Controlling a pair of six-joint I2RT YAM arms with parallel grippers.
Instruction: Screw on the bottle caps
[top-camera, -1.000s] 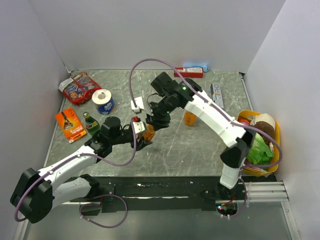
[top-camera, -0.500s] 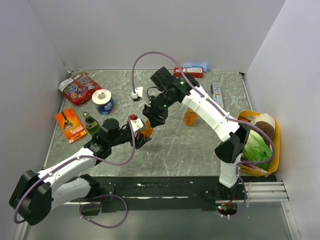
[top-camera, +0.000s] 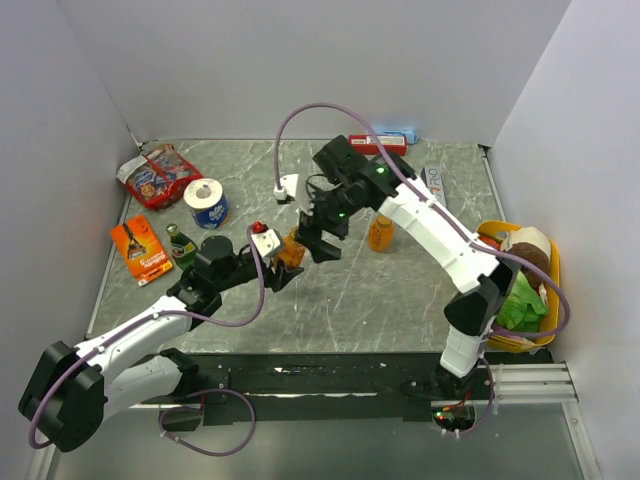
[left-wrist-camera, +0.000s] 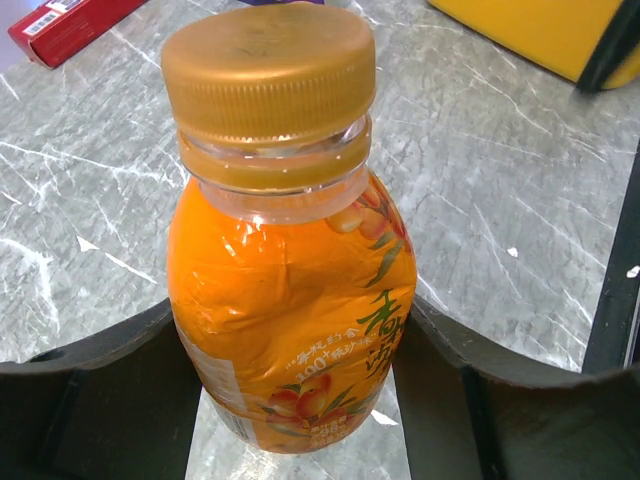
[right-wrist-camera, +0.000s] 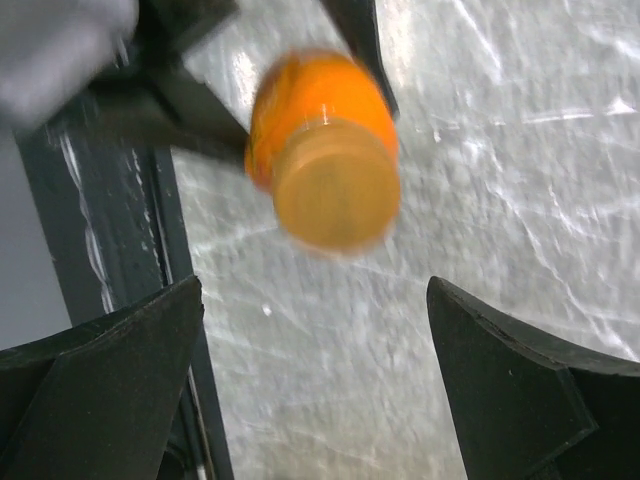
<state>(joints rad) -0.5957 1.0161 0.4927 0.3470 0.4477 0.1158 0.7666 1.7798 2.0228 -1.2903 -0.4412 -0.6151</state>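
Observation:
My left gripper (left-wrist-camera: 295, 400) is shut on the lower body of an orange bottle (left-wrist-camera: 290, 290), held well above the table. An orange bottle cap (left-wrist-camera: 268, 70) sits on its neck. In the top view this bottle (top-camera: 292, 248) is at the table's middle, in the left gripper (top-camera: 284, 264). My right gripper (top-camera: 320, 242) hangs just to its right, open and apart from it. In the right wrist view the capped bottle (right-wrist-camera: 330, 170) is blurred, beyond the open right gripper (right-wrist-camera: 315, 370). A second orange bottle (top-camera: 379, 232) stands further right; I cannot tell whether it has a cap.
At the back left are a toilet-paper roll (top-camera: 207, 203), a dark green bottle (top-camera: 181, 245), an orange packet (top-camera: 141, 248) and a snack bag (top-camera: 158, 175). A red box (top-camera: 377, 145) lies at the back wall. A yellow basket (top-camera: 551, 262) of groceries stands at the right edge.
The right gripper was shut on the top of the held bottle; it has opened wide, let go of the cap and drawn back a little to the right.

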